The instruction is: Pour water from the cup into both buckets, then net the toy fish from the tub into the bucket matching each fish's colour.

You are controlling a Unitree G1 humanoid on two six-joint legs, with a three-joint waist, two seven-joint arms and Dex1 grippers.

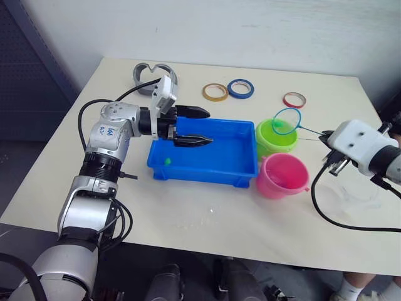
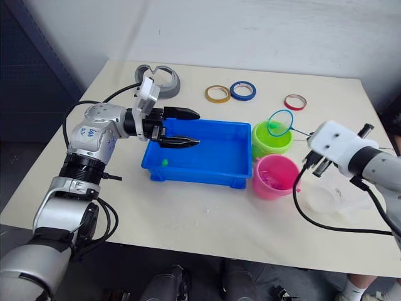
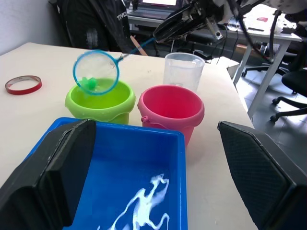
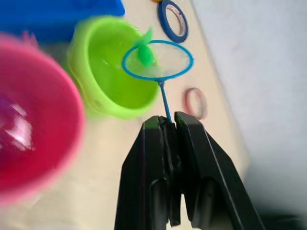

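My right gripper (image 4: pixel 168 125) is pinched tight on the net (image 4: pixel 157 59) handle, both black fingers pressed against the thin stick, hoop held out over the lime green bucket (image 1: pixel 276 138). A green fish (image 4: pixel 145 55) sits in the mesh at the hoop's rim, above the bucket's mouth. Pink bucket (image 1: pixel 283 175) stands just beside the green one, nearer me, touching or nearly touching it. Clear cup (image 3: pixel 183 70) is upright on the table behind the pink bucket as my left wrist camera sees it, close under my right arm. My left gripper (image 1: pixel 195 127) is spread wide, one finger above the far rim of the blue tub (image 1: pixel 207 170), the other held well above it, holding nothing. One small green fish (image 1: pixel 167 160) lies in the tub near its left end. Farther back on the table (image 1: pixel 188 219): yellow tape ring (image 1: pixel 215 92), blue tape ring (image 1: pixel 240 88), red tape ring (image 1: pixel 294 100), and a grey curved holder (image 1: pixel 152 76).
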